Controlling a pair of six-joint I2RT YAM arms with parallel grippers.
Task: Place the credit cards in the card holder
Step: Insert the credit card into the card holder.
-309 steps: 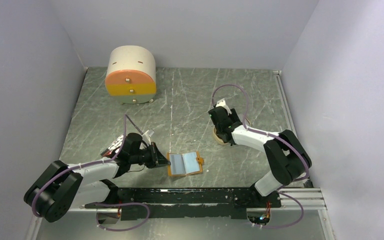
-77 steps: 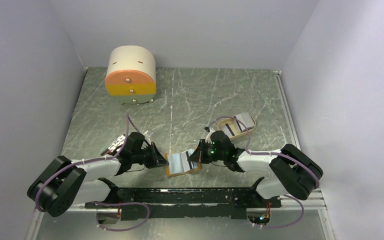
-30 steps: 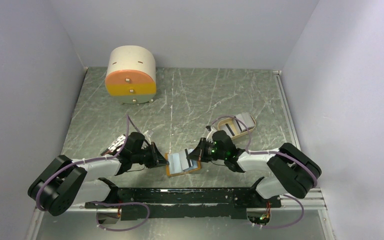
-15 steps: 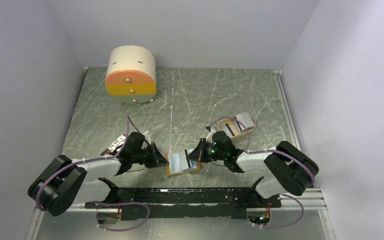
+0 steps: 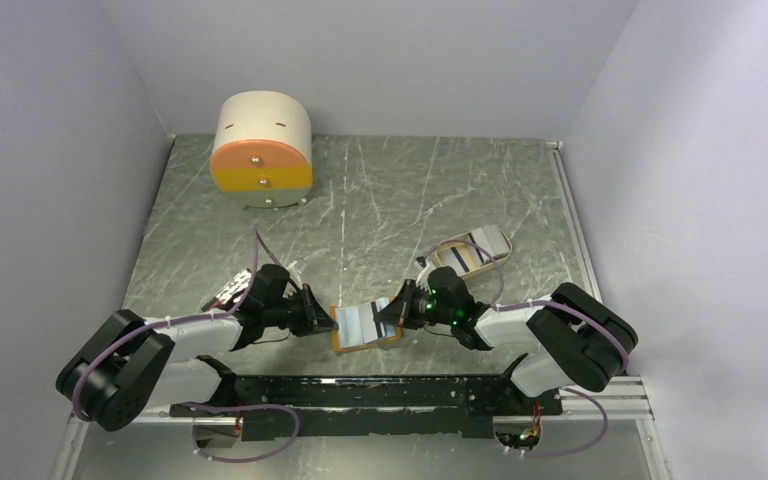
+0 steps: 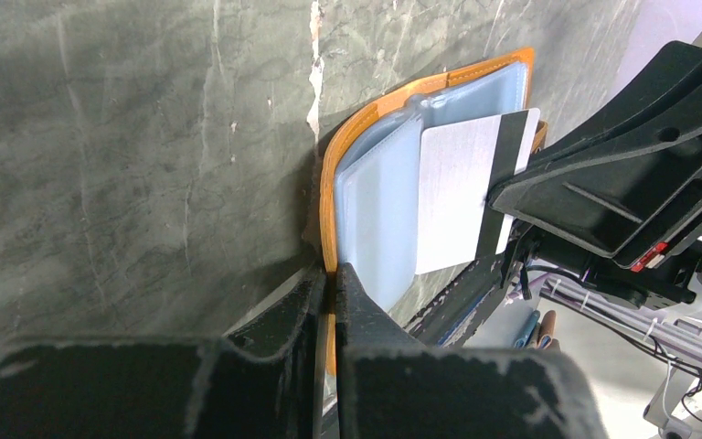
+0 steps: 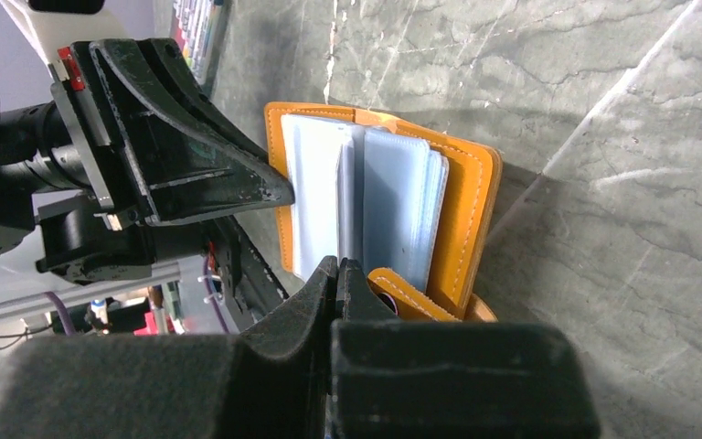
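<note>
1. My left gripper (image 6: pixel 329 279), near left: jaws closed to a thin line on the left orange edge of the card holder, pinning it to the table (image 5: pixel 380 190).

2. Card holder (image 6: pixel 375 210), near centre, between my two grippers: it lies open, with pale blue sleeves fanned inside the orange cover. The snap tab is on the right side, under my other wrist.

3. Credit card (image 6: pixel 457 201), over the holder's right half: pale grey with a dark stripe along its right end. It lies across the sleeves. Whether its leading edge is already inside a pocket, I cannot tell.

4. My right gripper (image 7: pixel 338 265), near right of centre: closed narrowly on that card at its right end.

Handling note, my judgement: I should keep the left clamp firm so the holder cannot skid left. The card should be fed flat and level with one sleeve mouth and pushed slowly leftward. A tilted card will likely snag or buckle a sleeve. Release only once it is well seated.

5. Tan tray (image 5: pixel 506 240), farther right: remaining credit cards (image 5: pixel 475 252) lie in it, well apart from the holder.

6. Round drawer box (image 5: pixel 262 150), far left: it is not needed for this step.
</note>
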